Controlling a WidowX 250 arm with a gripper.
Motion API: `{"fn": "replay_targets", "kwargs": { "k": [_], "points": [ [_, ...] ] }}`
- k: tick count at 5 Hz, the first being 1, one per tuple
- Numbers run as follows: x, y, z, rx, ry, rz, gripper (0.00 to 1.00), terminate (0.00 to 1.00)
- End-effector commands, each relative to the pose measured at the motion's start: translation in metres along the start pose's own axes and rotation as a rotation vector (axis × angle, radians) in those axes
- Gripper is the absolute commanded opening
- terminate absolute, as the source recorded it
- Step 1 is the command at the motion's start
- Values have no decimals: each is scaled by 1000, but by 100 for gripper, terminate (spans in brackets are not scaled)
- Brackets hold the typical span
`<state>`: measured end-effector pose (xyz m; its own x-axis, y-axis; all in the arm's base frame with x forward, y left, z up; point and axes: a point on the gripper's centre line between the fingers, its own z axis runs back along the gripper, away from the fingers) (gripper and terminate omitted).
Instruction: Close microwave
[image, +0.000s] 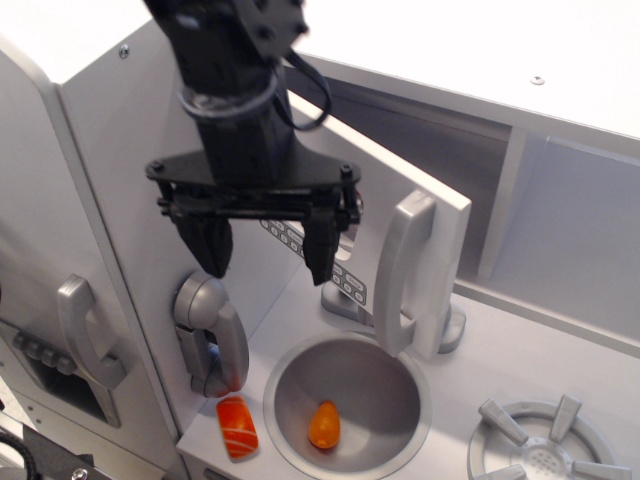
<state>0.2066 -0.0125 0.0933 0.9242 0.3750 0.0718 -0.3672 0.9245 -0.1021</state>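
Microwave (330, 215) door ajar; our claw (265, 255) hung spread, empty, before it. We judged flat pushing near its handle (405, 270) best.

Single view — high, close, angled down over the sink (350, 400) toward the microwave (400, 200) front.

I count one microwave (420, 200), its door carrying one long grey handle (400, 270) and two rows of grey buttons (345, 275). I see one gripper (265, 252) of mine with two fingers (318, 250). There is one telephone handset (208, 330), one round sink (345, 400), one orange piece (323, 424) inside it, one salmon piece (237, 427), one burner (540, 445), and one curved door handle (85, 330).
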Motion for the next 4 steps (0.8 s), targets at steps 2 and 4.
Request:
{"fn": "replay_targets", "kwargs": {
  "k": [2,4],
  "points": [
    [44,-29,2,-33,-197,43,100,0],
    [60,-55,0,-49,-234,71,100,0]
  ]
}}
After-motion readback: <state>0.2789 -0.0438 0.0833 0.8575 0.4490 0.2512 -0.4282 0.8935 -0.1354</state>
